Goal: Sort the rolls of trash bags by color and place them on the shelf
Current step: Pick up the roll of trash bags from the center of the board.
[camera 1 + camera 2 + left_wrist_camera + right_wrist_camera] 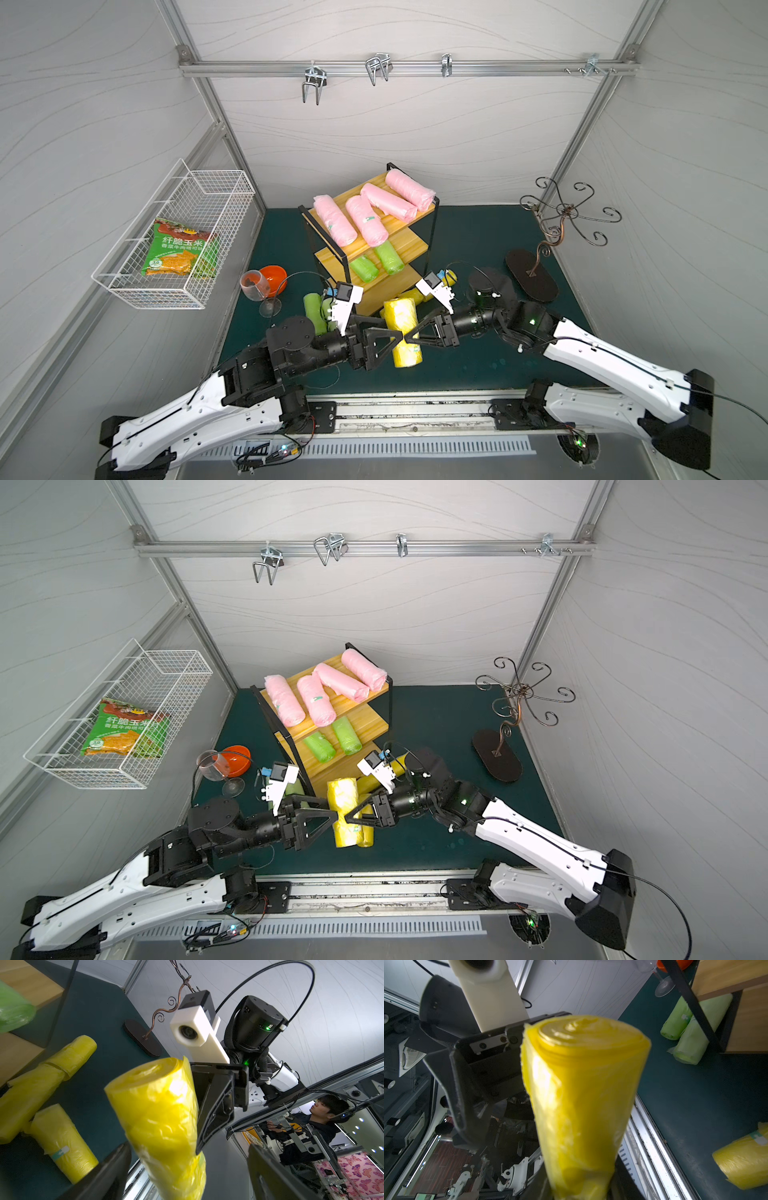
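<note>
A yellow roll (pixel 402 328) (pixel 162 1118) (pixel 581 1088) hangs above the mat in front of the shelf (pixel 376 188). My right gripper (pixel 412 338) (pixel 579 1178) is shut on it. My left gripper (pixel 395 344) (pixel 187 1169) stands open around the same roll, its fingers (pixel 112 1165) clear of the plastic. Several pink rolls (pixel 368 220) lie on the top board. Two green rolls (pixel 388 257) lie on the middle board, and two more (pixel 313 311) (pixel 691 1028) lie on the mat left of the shelf. Three other yellow rolls (pixel 60 1142) (pixel 39 1084) lie on the mat by the shelf's foot.
A white wire basket (pixel 124 286) on the left wall holds a snack packet (pixel 178 249). A wine glass (pixel 255 286) and an orange bowl (pixel 275 275) stand left of the shelf. A dark metal hook stand (pixel 534 276) is at the right. Hooks (pixel 313 83) hang from the back rail.
</note>
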You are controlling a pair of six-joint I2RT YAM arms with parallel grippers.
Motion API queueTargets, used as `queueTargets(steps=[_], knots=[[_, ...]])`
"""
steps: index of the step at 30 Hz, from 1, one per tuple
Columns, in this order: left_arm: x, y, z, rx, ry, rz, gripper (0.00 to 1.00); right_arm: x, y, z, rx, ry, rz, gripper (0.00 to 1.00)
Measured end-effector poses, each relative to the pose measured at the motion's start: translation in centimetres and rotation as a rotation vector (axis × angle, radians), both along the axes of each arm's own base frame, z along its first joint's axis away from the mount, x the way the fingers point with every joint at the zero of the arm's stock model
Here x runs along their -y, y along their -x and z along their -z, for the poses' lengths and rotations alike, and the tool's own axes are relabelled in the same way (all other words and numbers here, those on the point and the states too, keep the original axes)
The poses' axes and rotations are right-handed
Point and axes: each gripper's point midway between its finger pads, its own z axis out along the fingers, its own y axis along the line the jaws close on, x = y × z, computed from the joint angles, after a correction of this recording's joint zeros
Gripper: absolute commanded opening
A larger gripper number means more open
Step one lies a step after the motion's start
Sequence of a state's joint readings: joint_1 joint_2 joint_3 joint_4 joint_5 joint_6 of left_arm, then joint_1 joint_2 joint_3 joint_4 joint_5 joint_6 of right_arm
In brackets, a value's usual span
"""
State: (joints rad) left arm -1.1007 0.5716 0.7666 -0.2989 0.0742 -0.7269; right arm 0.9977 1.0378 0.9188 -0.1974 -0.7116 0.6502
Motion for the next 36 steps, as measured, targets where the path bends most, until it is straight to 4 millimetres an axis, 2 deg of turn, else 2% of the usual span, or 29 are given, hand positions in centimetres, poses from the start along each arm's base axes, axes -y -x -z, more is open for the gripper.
queueTargets(steps=[8,11,16,17,18,19,20,21,23,26,30,33,36], knots=[[1.0,-0.9,1.3,-0.005,-0.056,-0.015,0.62,-0.3,1.3,-0.8,0.013,-0.006,-0.051,0.00],[1.0,-0.9,1.0,0.001,-0.046,-0.019,0.43,-0.3,1.4,-0.8,0.012,-0.004,-0.055,0.00],[0.9,-0.8,0.5,0.000,-0.024,-0.023,0.04,-0.4,1.4,-1.2,0.028,-0.016,-0.061,0.00],[0.9,-0.8,0.4,-0.003,-0.021,-0.023,0.00,-0.4,1.4,-1.1,0.030,-0.014,-0.059,0.00],[0.9,-0.8,0.4,-0.002,-0.021,-0.023,0.00,-0.4,1.3,-1.0,0.032,-0.009,-0.057,0.05],[0.9,-0.8,0.4,-0.004,-0.021,-0.024,0.00,-0.4,1.2,-1.1,0.034,-0.003,-0.052,0.20],[0.9,-0.9,0.4,-0.003,-0.021,-0.026,0.00,-0.4,1.2,-1.1,0.038,0.004,-0.050,0.42],[0.9,-0.9,0.4,-0.004,-0.019,-0.030,0.00,-0.4,1.1,-1.2,0.041,0.012,-0.046,0.57],[0.8,-1.3,0.5,-0.005,-0.024,-0.050,0.00,-0.4,0.8,-1.3,0.051,0.029,-0.028,0.70],[0.5,-1.9,0.9,-0.010,-0.041,-0.091,0.00,0.0,0.5,-1.3,0.073,0.041,-0.003,0.80],[-0.1,-2.7,1.1,-0.016,-0.050,-0.151,0.00,1.6,0.1,-1.5,0.088,0.026,0.045,0.88],[-0.9,-3.1,0.4,-0.008,-0.010,-0.193,0.00,3.1,-0.2,-1.6,0.090,0.000,0.087,0.89],[-1.6,-3.4,-0.3,-0.003,0.043,-0.226,0.00,3.7,-0.5,-1.3,0.074,-0.017,0.116,0.90]])
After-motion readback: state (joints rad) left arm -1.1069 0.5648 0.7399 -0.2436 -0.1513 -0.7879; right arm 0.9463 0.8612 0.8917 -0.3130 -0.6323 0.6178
